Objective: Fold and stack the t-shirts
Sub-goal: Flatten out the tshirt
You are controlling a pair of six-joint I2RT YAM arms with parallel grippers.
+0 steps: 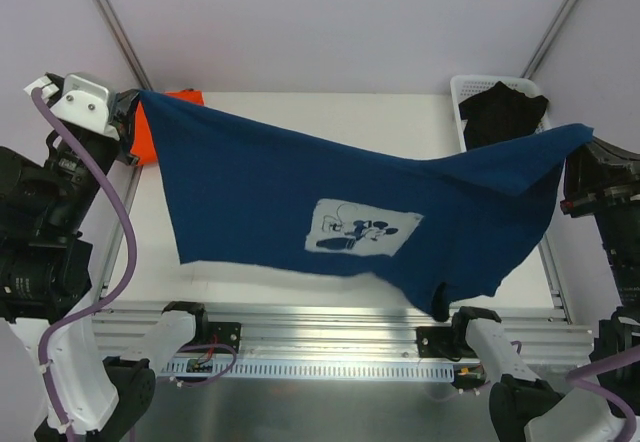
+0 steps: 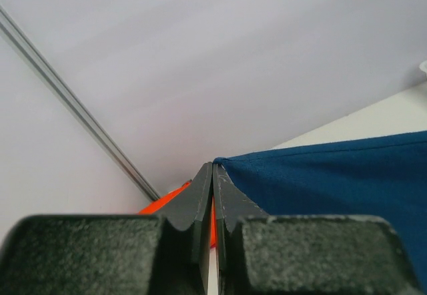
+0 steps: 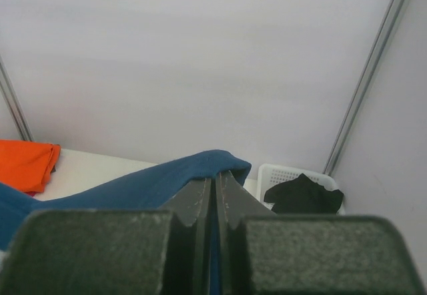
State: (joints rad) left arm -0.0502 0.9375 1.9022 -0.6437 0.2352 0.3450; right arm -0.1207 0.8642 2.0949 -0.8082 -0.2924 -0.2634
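Stretched in mid-air nearest the overhead camera, a navy blue t-shirt (image 1: 300,182) hangs between two robot arms, its pale cartoon print (image 1: 360,227) facing up. The left hand (image 2: 213,171) is pressed together, pinching one corner of the cloth at the far left. The right hand (image 3: 215,178) is likewise clamped on a bunched edge at the far right. The shirt sags in the middle above the white bench (image 1: 300,104), its lower right part drooping toward the near rail. An orange t-shirt (image 1: 148,142) lies at the bench's far left corner, apparently folded. A white basket (image 1: 462,87) at the far right holds a black garment (image 1: 502,110). The step looks like spreading the navy shirt. Next, it probably needs lowering flat, kept taut, for folding.
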